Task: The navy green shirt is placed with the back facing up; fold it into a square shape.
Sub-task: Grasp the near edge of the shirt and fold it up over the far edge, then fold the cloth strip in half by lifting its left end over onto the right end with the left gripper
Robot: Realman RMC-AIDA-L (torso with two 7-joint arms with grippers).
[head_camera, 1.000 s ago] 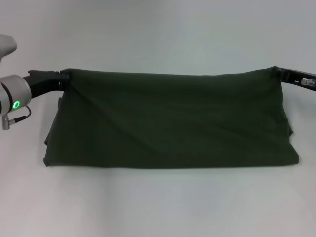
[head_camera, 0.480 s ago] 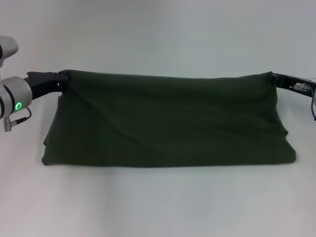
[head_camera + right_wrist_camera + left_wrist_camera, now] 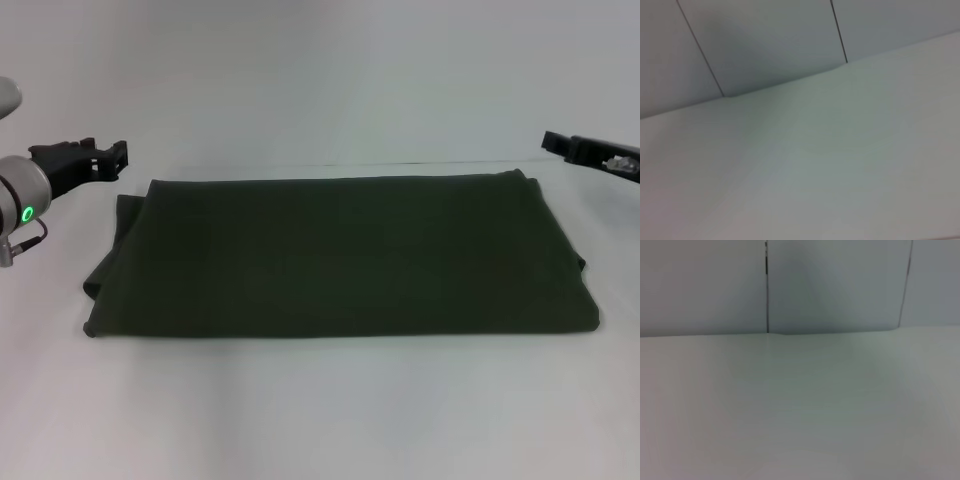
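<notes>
Where the head view looks down on the white table, we see the navy green shirt lying flat across the middle as a wide folded band. Our left gripper hovers just off its far left corner, fingers spread and holding nothing. Our right gripper hangs near the far right corner, clear of the cloth; it has released the cloth. In the left wrist view we see only bare tabletop and wall panels. The right wrist view shows the same.
</notes>
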